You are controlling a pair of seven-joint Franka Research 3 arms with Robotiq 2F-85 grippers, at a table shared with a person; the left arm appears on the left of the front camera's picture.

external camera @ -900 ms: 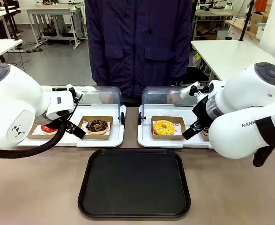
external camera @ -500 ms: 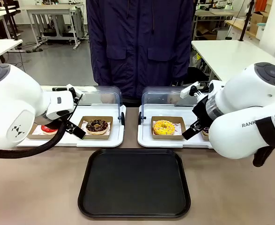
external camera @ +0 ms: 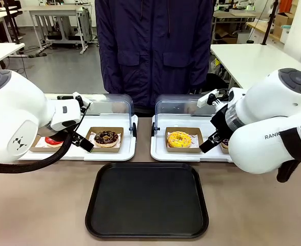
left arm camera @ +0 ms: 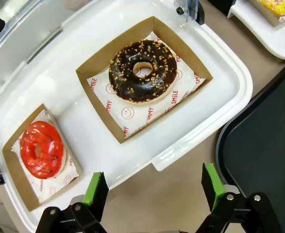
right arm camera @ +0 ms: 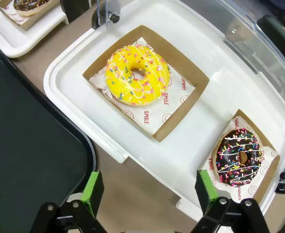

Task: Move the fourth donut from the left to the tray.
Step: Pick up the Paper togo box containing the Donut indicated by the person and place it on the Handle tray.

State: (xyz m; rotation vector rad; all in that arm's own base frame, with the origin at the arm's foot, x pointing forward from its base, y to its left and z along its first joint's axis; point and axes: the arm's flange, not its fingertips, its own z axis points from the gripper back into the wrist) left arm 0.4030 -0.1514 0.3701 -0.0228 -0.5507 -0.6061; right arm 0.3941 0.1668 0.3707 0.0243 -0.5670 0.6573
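The fourth donut (right arm camera: 239,157), dark chocolate with coloured sprinkles, sits in its brown holder at the right end of the right white tray (right arm camera: 195,145). In the front view it (external camera: 224,144) is mostly hidden behind my right arm. My right gripper (right arm camera: 146,191) hovers open above that tray's near rim, between the yellow donut (right arm camera: 137,74) and the fourth donut, holding nothing. The black tray (external camera: 146,200) lies flat on the table's near middle. My left gripper (left arm camera: 154,187) is open and unladen over the left white tray's near edge (left arm camera: 191,145).
The left white tray holds a red donut (left arm camera: 41,149) and a chocolate donut with crumbs (left arm camera: 142,71). Both white trays have clear domed lids (external camera: 178,105) tipped up behind them. A person in a dark coat (external camera: 153,51) stands at the far side.
The person at the far side has shifted slightly. Both arms and all donuts stay where they were.
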